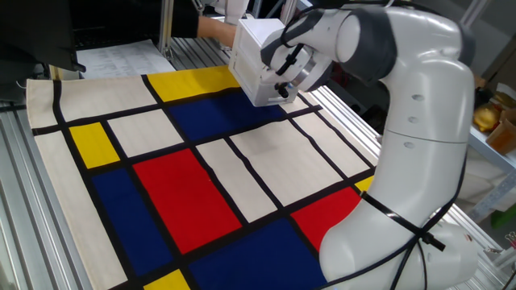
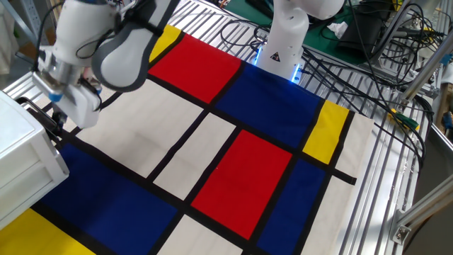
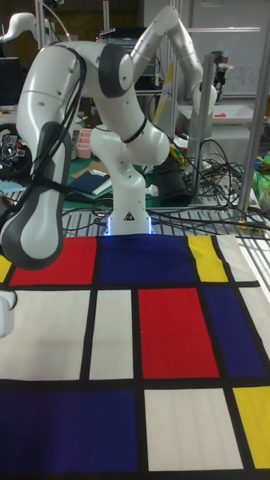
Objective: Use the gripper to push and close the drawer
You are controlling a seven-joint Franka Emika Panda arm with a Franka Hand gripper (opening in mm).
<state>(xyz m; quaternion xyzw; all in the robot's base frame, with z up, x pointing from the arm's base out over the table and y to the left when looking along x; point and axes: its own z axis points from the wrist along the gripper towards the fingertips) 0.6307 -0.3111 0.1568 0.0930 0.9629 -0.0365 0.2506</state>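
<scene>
Open cloth, one crowded corner

The patterned cloth (image 2: 233, 134) lies bare across its middle; only the white cabinet (image 2: 21, 152) at one corner blocks passage, with the gripper (image 2: 51, 122) right against its front face.

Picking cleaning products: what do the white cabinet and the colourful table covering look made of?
The cabinet looks like smooth, matte white painted board or plastic, with flat faces and crisp edges; which one is unclear. The covering looks like woven cloth: printed colour blocks, slight ripples and soft edges over a ribbed metal table.
</scene>
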